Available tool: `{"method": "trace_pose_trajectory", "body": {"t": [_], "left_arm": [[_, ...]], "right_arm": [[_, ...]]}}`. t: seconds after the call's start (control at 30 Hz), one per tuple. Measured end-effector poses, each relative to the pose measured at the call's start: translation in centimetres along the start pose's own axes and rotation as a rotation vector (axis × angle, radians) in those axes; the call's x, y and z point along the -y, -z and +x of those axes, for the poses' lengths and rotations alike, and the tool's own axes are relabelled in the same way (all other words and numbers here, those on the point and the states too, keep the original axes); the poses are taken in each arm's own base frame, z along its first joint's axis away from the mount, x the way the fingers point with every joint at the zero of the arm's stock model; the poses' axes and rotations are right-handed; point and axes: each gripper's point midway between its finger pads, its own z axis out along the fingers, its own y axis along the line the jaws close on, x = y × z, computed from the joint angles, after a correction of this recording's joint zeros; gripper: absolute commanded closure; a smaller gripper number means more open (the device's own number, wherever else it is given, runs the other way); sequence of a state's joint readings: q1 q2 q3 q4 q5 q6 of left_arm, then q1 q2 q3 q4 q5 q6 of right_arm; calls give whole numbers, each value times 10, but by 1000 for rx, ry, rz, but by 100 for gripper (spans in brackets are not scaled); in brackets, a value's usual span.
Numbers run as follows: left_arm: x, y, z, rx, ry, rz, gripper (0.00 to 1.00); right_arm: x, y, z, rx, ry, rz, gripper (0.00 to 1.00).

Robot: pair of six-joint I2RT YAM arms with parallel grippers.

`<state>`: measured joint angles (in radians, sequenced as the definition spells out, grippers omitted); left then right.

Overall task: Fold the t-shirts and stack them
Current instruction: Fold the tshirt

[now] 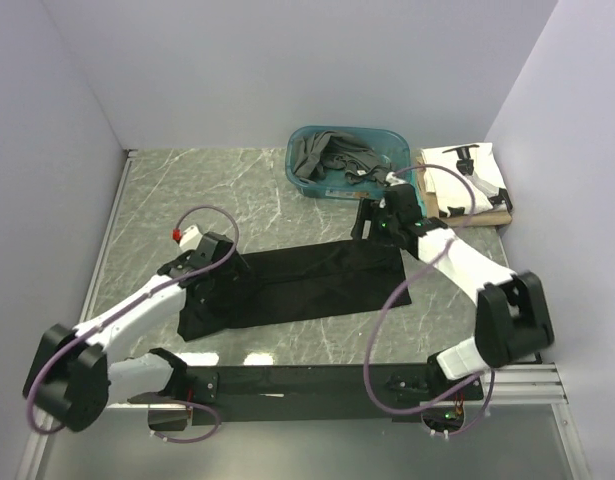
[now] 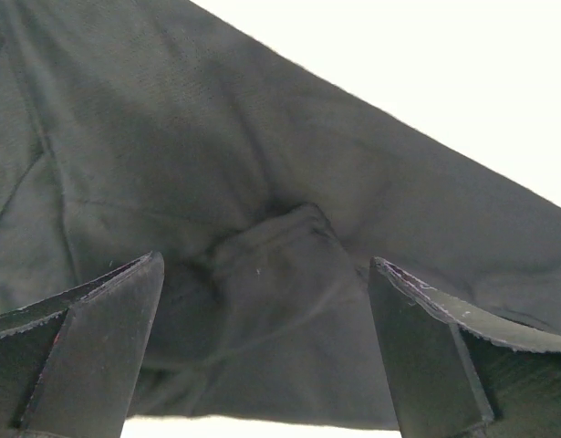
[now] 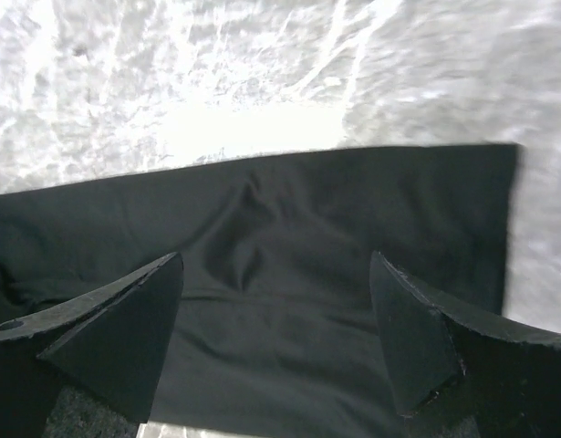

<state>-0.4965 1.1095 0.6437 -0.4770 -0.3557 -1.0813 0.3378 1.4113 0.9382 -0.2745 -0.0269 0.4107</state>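
The left gripper (image 1: 209, 272) hangs over the left end of the black t-shirt (image 1: 307, 280), its two fingers spread wide with nothing gripped between them. In its own wrist view the left gripper (image 2: 266, 274) looks down at a slant on the black t-shirt (image 2: 262, 164). A small puckered bump of cloth sits just ahead of the gap between the fingers, and a seam runs off to the left of the left finger. From this gripper the shirt stretches away to its right as a long flat band on the marbled table (image 1: 187, 190), reaching as far as the right gripper (image 1: 377, 222). The right gripper sits over the shirt's far right corner, also with its fingers standing well apart and holding nothing. Seen from its wrist, the right gripper (image 3: 275, 269) has the black cloth (image 3: 307, 237) filling the space below and between its fingers, with a soft crease ahead of the left finger. The shirt's straight edge ends just beyond the right finger, with bare table (image 3: 262, 73) ahead (bright with glare). Behind the right gripper stands a teal tub (image 1: 297, 180) holding crumpled dark grey shirts (image 1: 332, 155). To the gripper's right, near the wall, lies a folded white shirt with black print (image 1: 467, 180) on top of a tan layer (image 1: 484, 218).
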Motion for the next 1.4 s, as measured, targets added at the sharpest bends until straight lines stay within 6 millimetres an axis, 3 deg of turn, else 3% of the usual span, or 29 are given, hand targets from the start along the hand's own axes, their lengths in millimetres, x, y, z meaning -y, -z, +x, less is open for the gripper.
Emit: {"method": "trace_pose_trajectory", "body": {"t": [0.1,0.27,0.43,0.53,0.63,0.73,0.83,1.07,1.2,1.4], "left_arm": [[-2,-17,6,-37,0,-22,1],[-19,-45,7,-93,64,-51,1],[-12,-57,-6,-73,89,-24,1],[-5,-69,-18,-50,97,-21,1],[8,-87,-38,-24,112,-11,1],[29,-110,-59,-13,106,3,1],[60,-139,-83,1,84,18,1],[155,-220,-144,38,6,107,1],[202,-249,-165,54,-29,210,1],[223,-261,-172,73,-54,286,1]], "right_arm": [[-1,-27,12,-78,6,-5,11],[3,-53,40,-190,5,-5,11],[1,-55,53,-224,1,-38,11],[3,-54,76,-260,8,-58,11],[-8,-46,88,-256,31,-107,11],[-32,-31,113,-289,79,-191,11],[-62,-8,150,-353,166,-278,11],[-114,42,226,-501,332,-440,11],[-134,59,242,-528,400,-491,11],[-165,69,241,-515,457,-547,11]]}}
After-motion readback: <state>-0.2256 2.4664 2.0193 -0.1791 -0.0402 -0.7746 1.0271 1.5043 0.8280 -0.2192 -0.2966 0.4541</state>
